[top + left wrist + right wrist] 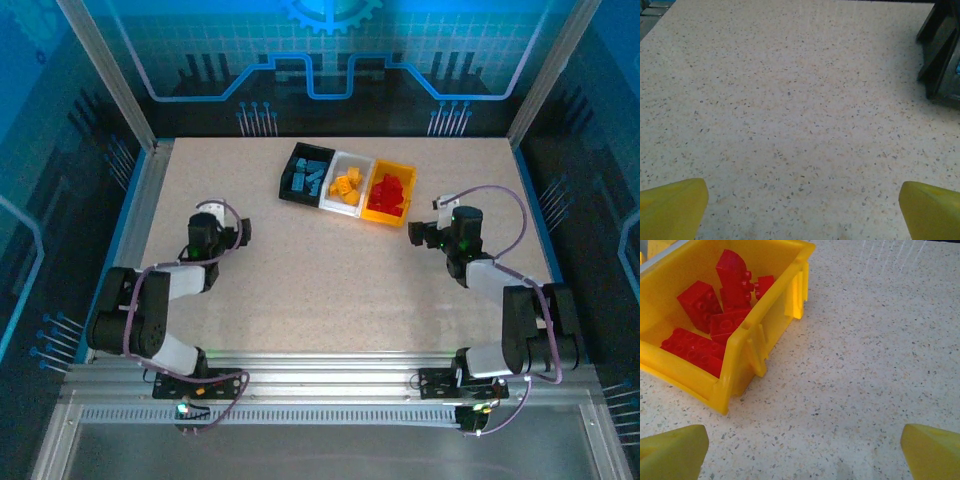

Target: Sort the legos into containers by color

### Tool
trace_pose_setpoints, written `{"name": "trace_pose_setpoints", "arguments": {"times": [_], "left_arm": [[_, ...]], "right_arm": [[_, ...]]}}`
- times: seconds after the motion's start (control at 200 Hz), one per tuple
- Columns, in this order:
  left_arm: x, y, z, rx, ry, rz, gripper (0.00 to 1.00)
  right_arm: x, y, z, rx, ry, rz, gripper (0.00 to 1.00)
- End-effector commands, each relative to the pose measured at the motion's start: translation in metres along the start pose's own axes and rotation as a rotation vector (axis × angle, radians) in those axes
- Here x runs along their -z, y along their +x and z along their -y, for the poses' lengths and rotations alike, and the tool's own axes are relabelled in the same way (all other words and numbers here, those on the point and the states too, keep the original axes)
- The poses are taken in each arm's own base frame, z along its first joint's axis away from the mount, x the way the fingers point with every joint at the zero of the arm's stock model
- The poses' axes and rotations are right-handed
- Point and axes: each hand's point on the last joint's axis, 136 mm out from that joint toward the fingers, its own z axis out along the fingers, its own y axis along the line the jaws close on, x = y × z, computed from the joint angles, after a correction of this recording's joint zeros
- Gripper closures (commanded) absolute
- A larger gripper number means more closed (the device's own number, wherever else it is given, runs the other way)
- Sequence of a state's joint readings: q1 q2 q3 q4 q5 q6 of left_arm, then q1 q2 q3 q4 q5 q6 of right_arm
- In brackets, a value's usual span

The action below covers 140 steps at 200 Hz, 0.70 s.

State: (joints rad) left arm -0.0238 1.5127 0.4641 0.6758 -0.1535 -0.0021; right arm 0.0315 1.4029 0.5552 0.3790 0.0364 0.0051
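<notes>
Three joined containers stand at the table's far middle. The black bin (pixel 302 172) holds blue legos (pixel 312 178), the white bin (pixel 338 199) holds yellow-orange legos (pixel 347 186), and the yellow bin (pixel 379 213) holds red legos (pixel 392 190). In the right wrist view the yellow bin (pixel 735 360) with its red legos (pixel 715 320) lies at upper left. My left gripper (pixel 243 231) rests low over bare table, left of the bins, open and empty (pixel 802 207). My right gripper (pixel 416 236) sits just right of the yellow bin, open and empty (pixel 805 450).
The speckled table (pixel 330 290) stretches between the two arms. Metal frame rails (pixel 140 200) run along the left and right table edges. A corner of the black bin (pixel 940 50) shows at the upper right of the left wrist view.
</notes>
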Motion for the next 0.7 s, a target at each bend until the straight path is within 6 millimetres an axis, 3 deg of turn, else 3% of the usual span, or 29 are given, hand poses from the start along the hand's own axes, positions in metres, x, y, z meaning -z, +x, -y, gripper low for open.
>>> {"name": "trace_pose_setpoints", "arguments": {"times": [0.0, 0.105, 0.695], "left_arm": [[0.009, -0.007, 0.011, 0.007, 0.12, 0.132, 0.01], [0.008, -0.007, -0.005, 0.044, 0.033, 0.13, 0.01], [0.007, -0.007, -0.005, 0.042, 0.028, 0.128, 0.01]], "right_arm": [[0.003, -0.005, -0.001, 0.02, -0.017, 0.038, 0.0], [0.005, -0.005, -0.002, 0.026, -0.018, 0.049, 0.0], [0.018, -0.009, -0.012, 0.073, -0.016, 0.145, 0.0]]}}
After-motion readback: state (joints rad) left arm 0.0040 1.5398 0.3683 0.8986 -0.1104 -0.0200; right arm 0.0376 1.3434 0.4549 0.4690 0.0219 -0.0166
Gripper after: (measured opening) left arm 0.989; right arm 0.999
